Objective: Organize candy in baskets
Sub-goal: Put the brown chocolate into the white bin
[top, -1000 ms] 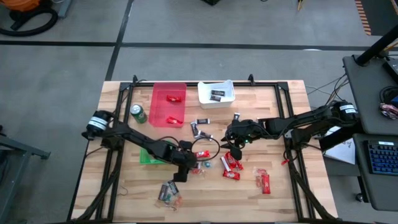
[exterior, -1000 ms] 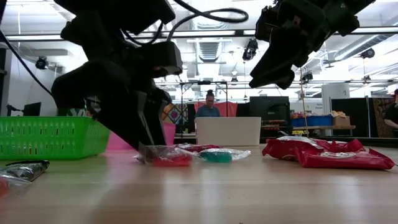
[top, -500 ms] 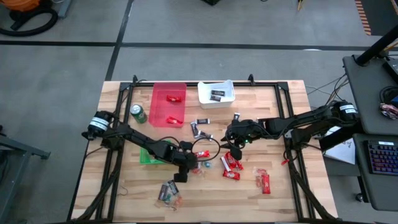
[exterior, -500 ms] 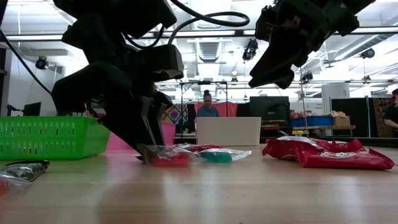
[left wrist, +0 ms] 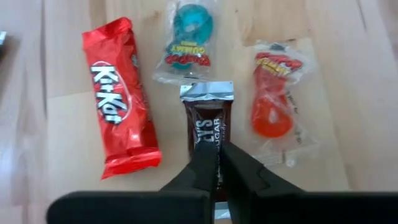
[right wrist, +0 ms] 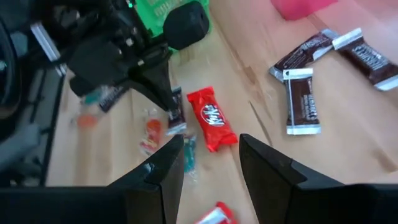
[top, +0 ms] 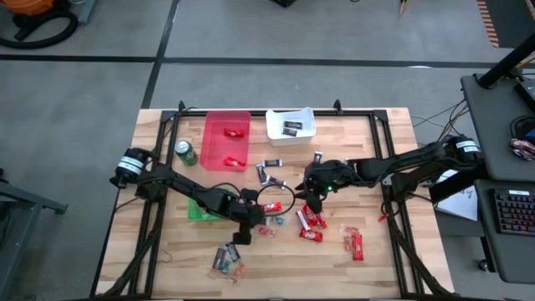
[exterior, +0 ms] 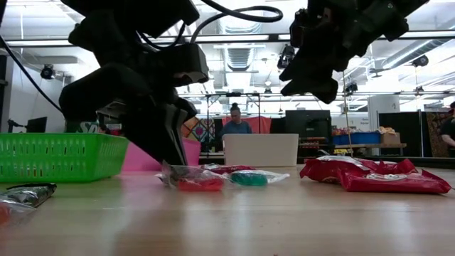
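Presently the left gripper (left wrist: 217, 163) is clamped on a dark brown mini chocolate bar with a silver crimped end (left wrist: 208, 118); its fingers (left wrist: 202, 168) cover the bar's near half, so the lettering is cut off. Beside that bar on the wooden table (top: 393, 167) lie a red-wrapped wafer bar (left wrist: 120, 94), a clear-wrapped blue-green gummy sweet (left wrist: 185, 40) and a clear-wrapped red-orange gummy sweet (left wrist: 272, 102). From table height the left arm blocks the grip itself.

The right gripper (right wrist: 211, 163) hangs above the table's middle, jaws apart and holding nothing. Three more dark mini bars (right wrist: 305, 99) lie below it.

Toward the table's far edge sit the long translucent red bin (top: 226, 139), holding two red bars, and the white rectangular bin (top: 291, 126), holding what looks like two dark bars. The bright green square basket (exterior: 57, 156) is largely hidden overhead by the left arm.
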Motion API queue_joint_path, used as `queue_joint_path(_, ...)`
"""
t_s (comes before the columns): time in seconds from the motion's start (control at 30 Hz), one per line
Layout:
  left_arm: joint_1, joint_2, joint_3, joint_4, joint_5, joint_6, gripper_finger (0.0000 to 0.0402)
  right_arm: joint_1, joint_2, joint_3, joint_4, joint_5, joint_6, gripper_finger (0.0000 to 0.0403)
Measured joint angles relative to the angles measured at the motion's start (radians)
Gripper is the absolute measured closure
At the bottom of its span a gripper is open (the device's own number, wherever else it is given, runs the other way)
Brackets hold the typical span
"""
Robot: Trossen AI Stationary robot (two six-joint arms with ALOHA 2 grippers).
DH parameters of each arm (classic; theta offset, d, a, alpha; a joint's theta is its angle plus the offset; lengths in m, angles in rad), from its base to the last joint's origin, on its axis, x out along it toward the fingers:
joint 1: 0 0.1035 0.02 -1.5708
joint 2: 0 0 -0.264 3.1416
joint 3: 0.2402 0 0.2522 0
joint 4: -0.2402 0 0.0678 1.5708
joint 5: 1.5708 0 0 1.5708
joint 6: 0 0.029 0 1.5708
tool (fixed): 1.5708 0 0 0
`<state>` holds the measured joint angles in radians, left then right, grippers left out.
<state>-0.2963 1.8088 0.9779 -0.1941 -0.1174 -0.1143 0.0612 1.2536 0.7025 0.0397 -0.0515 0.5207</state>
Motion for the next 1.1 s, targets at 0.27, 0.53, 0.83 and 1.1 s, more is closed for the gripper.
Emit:
queue_joint_path(0.27,0.002,-0.007,0.001,-0.015,-0.005,0.013,0.0401,0.0,0.076,0.0,0.041,0.0,0.055,0.0268)
queue_joint_path(0.53,0.002,-0.033,0.002,-0.042,-0.006,0.043,0.0401,0.006,0.124,0.013,0.106,-0.037,0.142,0.0272)
queue_joint_path(0.83,0.002,-0.048,0.002,-0.038,-0.107,0.081,0.0401,0.017,0.181,0.014,0.108,-0.091,0.35,0.0284)
queue_joint_path(1.1,0.001,-0.055,0.001,-0.089,-0.05,0.068,0.0401,0.016,0.182,0.013,0.108,-0.09,0.347,0.0278)
